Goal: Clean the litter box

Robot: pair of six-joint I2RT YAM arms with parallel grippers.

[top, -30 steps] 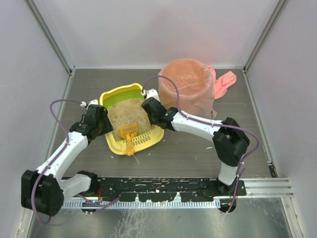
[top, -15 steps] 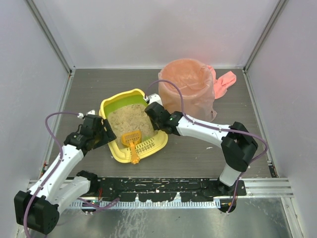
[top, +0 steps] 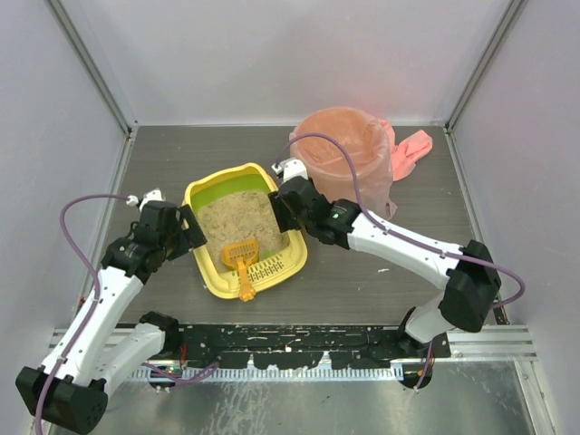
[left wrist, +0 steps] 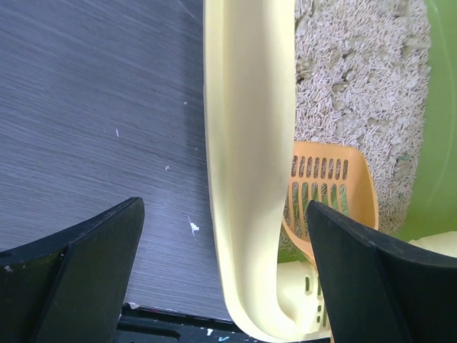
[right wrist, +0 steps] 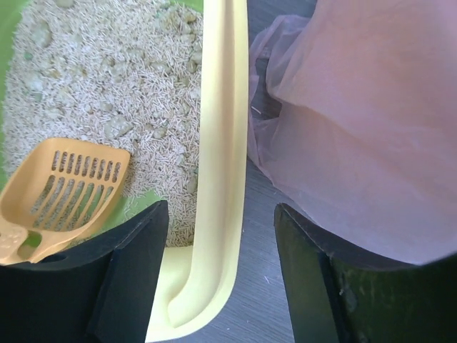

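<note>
Litter box (top: 215,283) rests on the dark table (top: 362,290). Only the wrist views show the gaps: left gripper (left wrist: 225,207) spread wide astride its left rim, right gripper (right wrist: 221,206) open astride its right rim, neither touching. Orange scoop (top: 240,258) lies inside it; pink-bagged bin (top: 349,154) stands just beyond its right rim.

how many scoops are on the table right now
1. The orange scoop lies inside the litter box, head on the litter, handle across the slotted ledge at the near end. Another could be hidden inside the pink-lined bin.
</note>
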